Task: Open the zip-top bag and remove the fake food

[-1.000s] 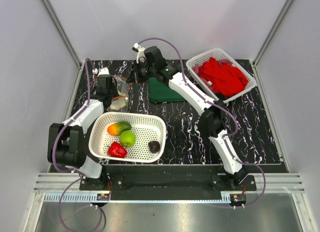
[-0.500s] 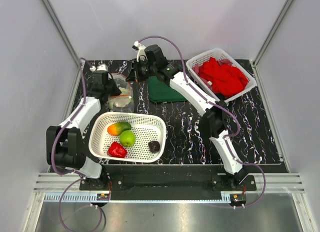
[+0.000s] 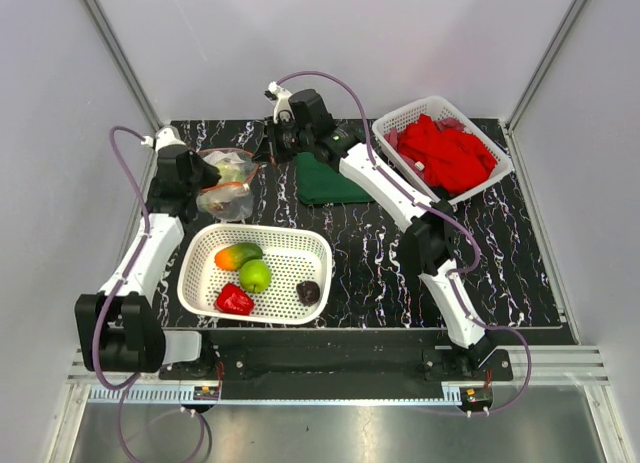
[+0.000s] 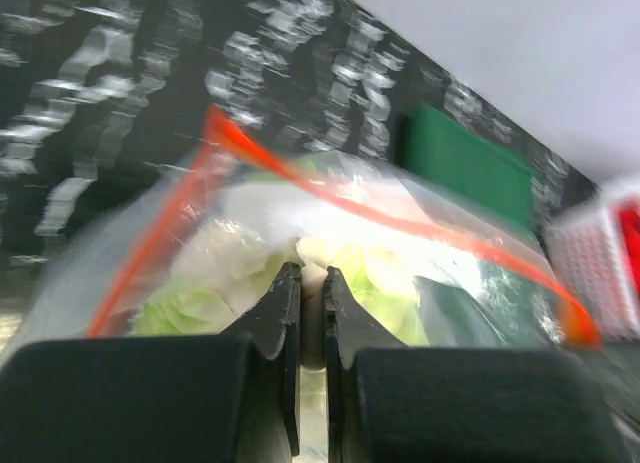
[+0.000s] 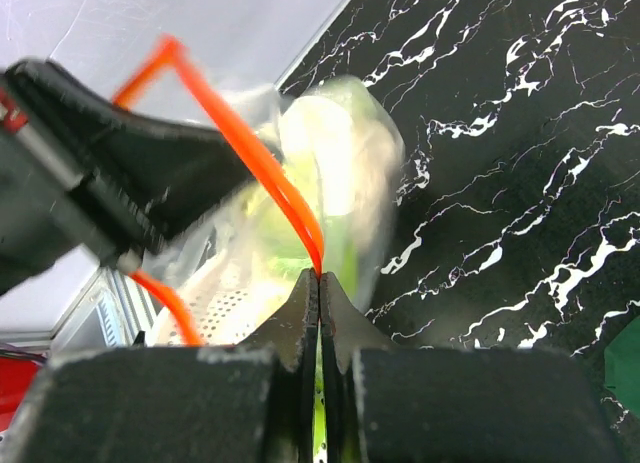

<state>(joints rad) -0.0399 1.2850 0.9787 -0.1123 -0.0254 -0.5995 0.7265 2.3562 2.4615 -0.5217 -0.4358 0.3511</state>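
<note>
The zip-top bag (image 3: 228, 188) hangs stretched between both grippers at the back left of the table, its mouth open. The white-green cauliflower (image 4: 225, 258) is still inside it and also shows in the right wrist view (image 5: 335, 163). My left gripper (image 3: 200, 186) is shut on the cauliflower inside the bag's mouth, pinching a white bit of it between the jaws (image 4: 310, 273). My right gripper (image 3: 268, 148) is shut on the red-orange zip strip (image 5: 270, 173) at its fingertips (image 5: 318, 275). The mango (image 3: 238, 254), green apple (image 3: 255, 275), red pepper (image 3: 234, 300) and dark piece (image 3: 308, 292) lie in the white basket (image 3: 318, 243).
A folded green cloth (image 3: 330, 183) lies under the right arm, just right of the bag. A second white basket (image 3: 395, 118) with red cloths (image 3: 445, 148) stands at the back right. Grey walls close in the table at the left and back.
My left gripper has swung left and back, pulling the bag away from the white basket's rim. The bag now hangs stretched wider between the grippers. The right gripper has barely moved.
</note>
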